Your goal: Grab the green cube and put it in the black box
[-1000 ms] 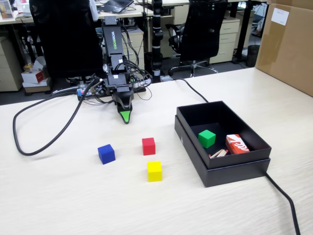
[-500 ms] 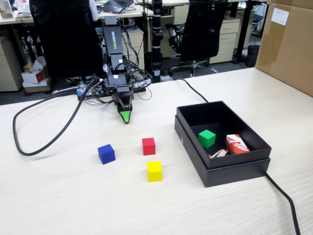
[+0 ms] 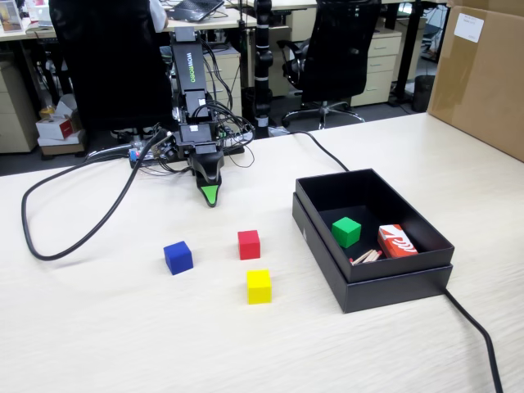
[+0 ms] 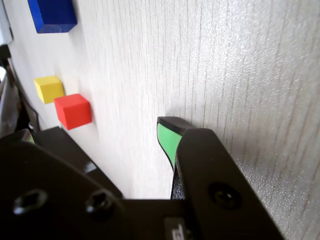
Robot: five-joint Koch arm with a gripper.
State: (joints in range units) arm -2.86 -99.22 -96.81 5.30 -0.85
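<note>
The green cube (image 3: 346, 232) lies inside the black box (image 3: 372, 285) at the right of the fixed view, near the box's middle and apart from the gripper. My gripper (image 3: 211, 201) points down at the table at the back, well left of the box, holding nothing that I can see. Only one green-tipped point shows there. In the wrist view the gripper (image 4: 167, 127) shows one green-faced tip beside a black jaw body, just above the bare tabletop. Whether the jaws are parted is hidden.
A red-and-white carton (image 3: 397, 241) and some small sticks (image 3: 366, 257) share the box. Blue (image 3: 178, 257), red (image 3: 249, 244) and yellow (image 3: 259, 286) cubes sit in front of the gripper. A thick black cable (image 3: 74, 237) loops at left; another cable (image 3: 475, 327) trails from the box.
</note>
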